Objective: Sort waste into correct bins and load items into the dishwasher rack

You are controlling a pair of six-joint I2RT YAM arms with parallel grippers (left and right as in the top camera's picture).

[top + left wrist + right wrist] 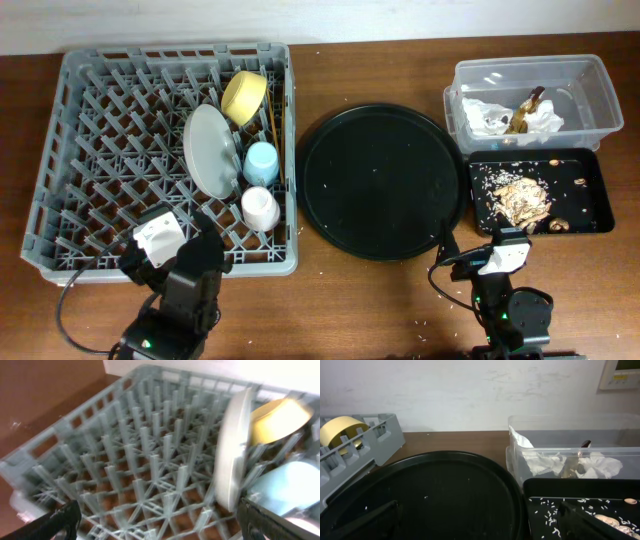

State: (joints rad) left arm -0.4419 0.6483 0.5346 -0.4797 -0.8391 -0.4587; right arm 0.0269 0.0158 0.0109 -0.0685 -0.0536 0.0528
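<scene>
The grey dishwasher rack [80,150] holds the yellow bowl [244,97], the grey plate [208,150] on edge, the blue cup [261,162], the white cup [260,208] and the chopsticks [273,120]. The clear tub [590,75] holds the white napkin [490,115] and a brown scrap [528,108]. The black rectangular tray [590,215] holds the rice-like leftovers [522,198]. My left gripper [160,527] is open and empty over the rack's front [140,460], left of the plate [232,445]. My right gripper [480,520] is open and empty, raised in front of the trays.
A large round black tray [380,180] with a few rice grains lies between the rack and the bins; it also shows in the right wrist view [445,490]. Both arms [180,290] [510,300] sit at the table's front edge. Loose grains dot the wooden table.
</scene>
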